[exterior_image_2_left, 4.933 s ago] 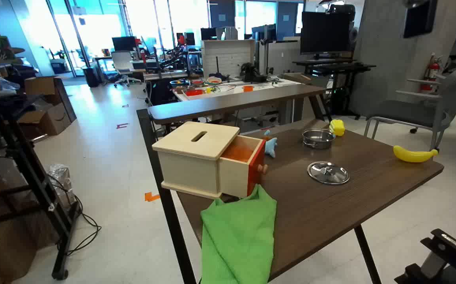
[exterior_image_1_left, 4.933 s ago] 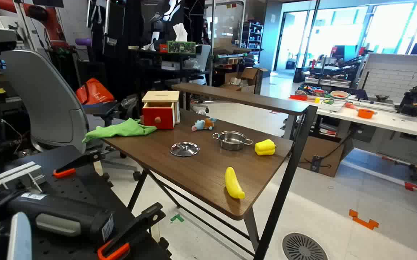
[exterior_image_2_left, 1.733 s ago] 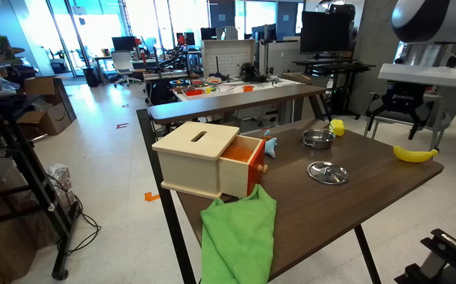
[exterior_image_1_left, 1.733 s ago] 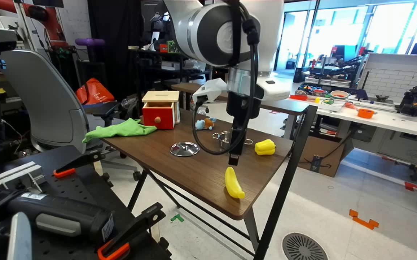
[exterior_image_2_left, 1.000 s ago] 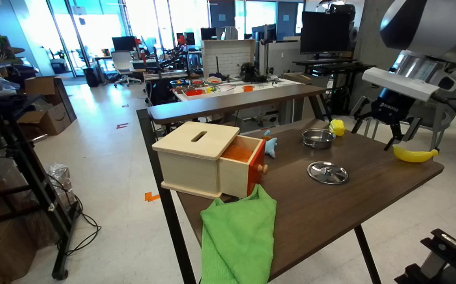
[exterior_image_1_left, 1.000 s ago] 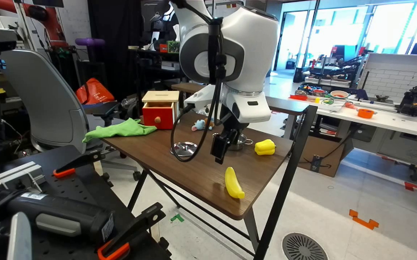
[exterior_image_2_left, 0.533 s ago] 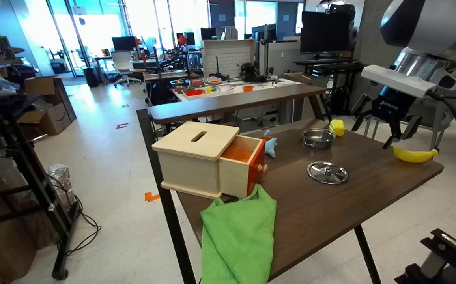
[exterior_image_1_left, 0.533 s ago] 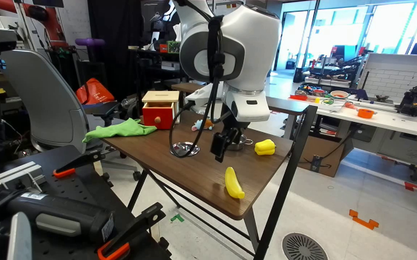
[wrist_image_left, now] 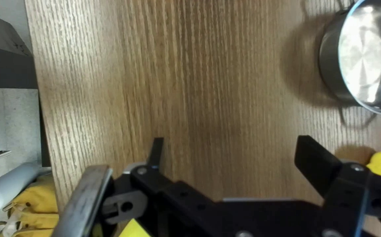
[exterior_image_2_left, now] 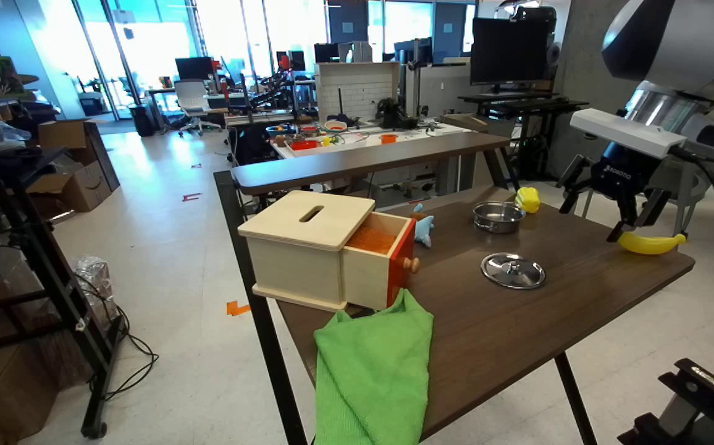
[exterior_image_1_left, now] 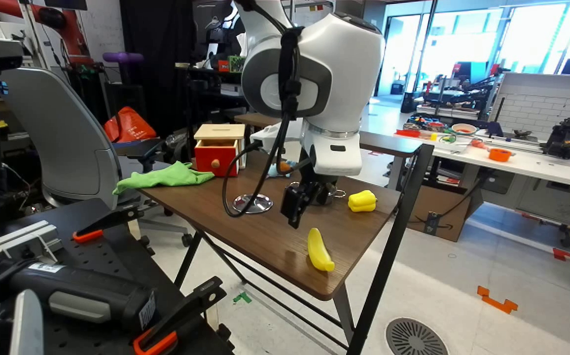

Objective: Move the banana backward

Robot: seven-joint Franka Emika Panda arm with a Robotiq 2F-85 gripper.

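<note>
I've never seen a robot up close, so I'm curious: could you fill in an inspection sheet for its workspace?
Surface: brown tabletop with a raised shelf.
Job's things: yellow banana, lying near a tabletop corner, not gripped.
Clutter: metal pot, uncovered; metal lid lying apart from it; yellow pepper; small toy; wooden box, red-fronted drawer partly out; green cloth hanging over an edge.
Grippers: one gripper, open, above the tabletop, holding nothing.
Cables: black cable looping from the arm, passing in front of the lid in an exterior view.
Surroundings: grey chair, cardboard box, monitor.
</note>
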